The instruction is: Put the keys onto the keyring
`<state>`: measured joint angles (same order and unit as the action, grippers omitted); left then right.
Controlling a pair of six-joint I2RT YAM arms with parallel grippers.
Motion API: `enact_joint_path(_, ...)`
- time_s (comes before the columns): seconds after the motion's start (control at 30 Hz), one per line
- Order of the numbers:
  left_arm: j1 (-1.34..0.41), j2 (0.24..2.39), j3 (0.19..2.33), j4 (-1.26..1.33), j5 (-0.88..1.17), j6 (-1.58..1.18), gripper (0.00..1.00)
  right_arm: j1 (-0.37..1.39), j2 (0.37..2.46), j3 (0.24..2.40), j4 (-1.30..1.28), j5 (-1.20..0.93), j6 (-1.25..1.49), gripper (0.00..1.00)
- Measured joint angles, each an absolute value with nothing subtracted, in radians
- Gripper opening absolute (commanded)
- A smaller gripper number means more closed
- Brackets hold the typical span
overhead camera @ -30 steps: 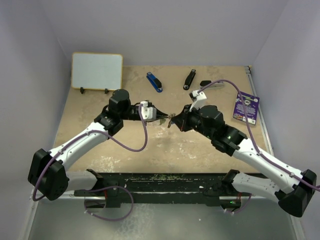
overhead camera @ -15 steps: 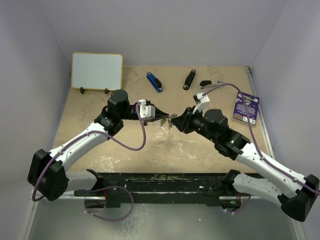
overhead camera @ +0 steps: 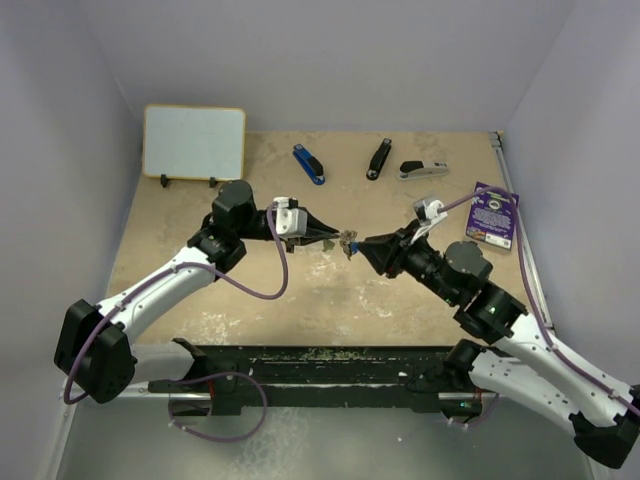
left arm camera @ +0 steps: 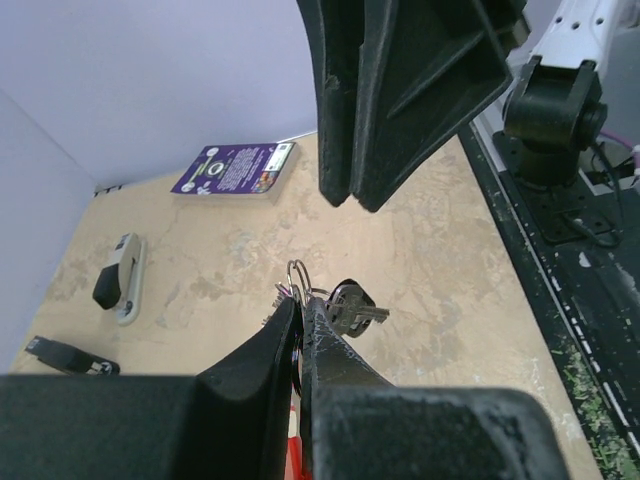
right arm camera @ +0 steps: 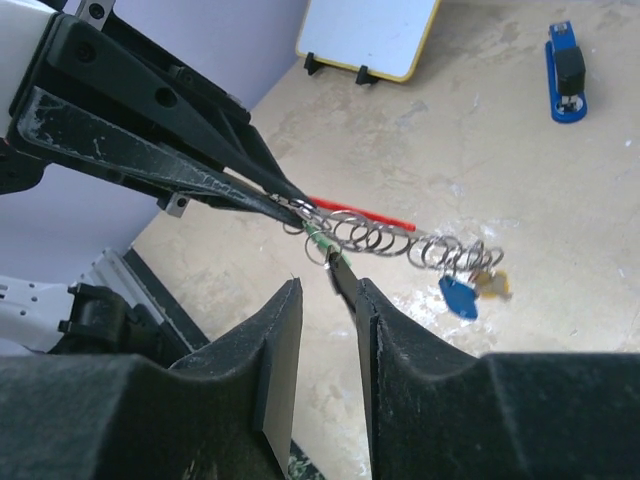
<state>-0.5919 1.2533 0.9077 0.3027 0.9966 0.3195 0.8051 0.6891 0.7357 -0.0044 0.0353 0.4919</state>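
Note:
My left gripper [overhead camera: 328, 237] is shut on the keyring [left arm camera: 297, 272], holding it above the middle of the table. In the right wrist view the ring's chain of silver loops [right arm camera: 400, 240] runs right from the left fingertips [right arm camera: 285, 203], beside a red fob [right arm camera: 360, 213]. A blue key [right arm camera: 458, 296] and a yellow key [right arm camera: 490, 285] hang at the chain's far end. A black key [right arm camera: 340, 275] dangles from a green-tagged loop [right arm camera: 320, 243]. My right gripper [right arm camera: 328, 285] is open, its jaws empty and clear of that black key.
A whiteboard [overhead camera: 194, 141] stands at the back left. A blue stapler [overhead camera: 309, 164], a black stapler [overhead camera: 379, 158] and a grey stapler [overhead camera: 422, 169] lie along the back. A purple card [overhead camera: 492, 214] lies at the right edge.
My right gripper has opened its jaws and its arm has drawn back to the right. The left gripper has stayed shut on the keyring in about the same place.

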Motion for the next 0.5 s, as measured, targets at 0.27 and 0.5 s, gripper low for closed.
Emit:
enact_joint_path(0.27,-0.592,1.255,0.901,0.394,1.063,0.134,0.04,0.805,0.721,0.675,0.189,0.033,0.407,0.38)
enact_joint_path(0.5,-0.592,1.259,0.901,0.452,1.089,0.033,0.04,0.805,0.743,0.658,0.322,0.007,0.375,0.37)
